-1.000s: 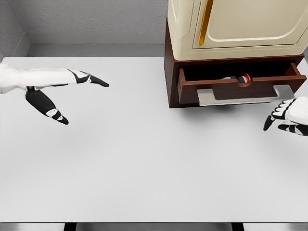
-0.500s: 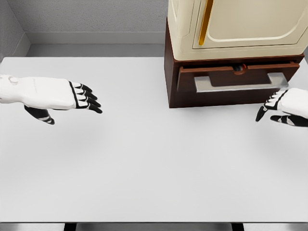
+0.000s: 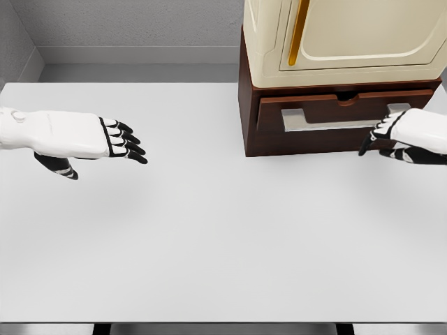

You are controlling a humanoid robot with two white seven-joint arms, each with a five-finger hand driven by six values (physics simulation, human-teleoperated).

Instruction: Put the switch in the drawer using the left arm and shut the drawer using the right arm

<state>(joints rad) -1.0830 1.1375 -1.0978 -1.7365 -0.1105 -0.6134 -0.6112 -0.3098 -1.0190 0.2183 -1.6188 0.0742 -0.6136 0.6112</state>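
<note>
The drawer looks nearly shut, the switch presumably hidden inside; right hand, fingers loosely curled, empty, at its front: press squarely; left hand open, idle.

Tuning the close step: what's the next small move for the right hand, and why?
Probably a last short push forward by the right hand, fingers curled at the grey metal handle of the brown wooden drawer. The drawer front looks almost flush with the dark cabinet base. The left hand rests open over the white table.
</note>
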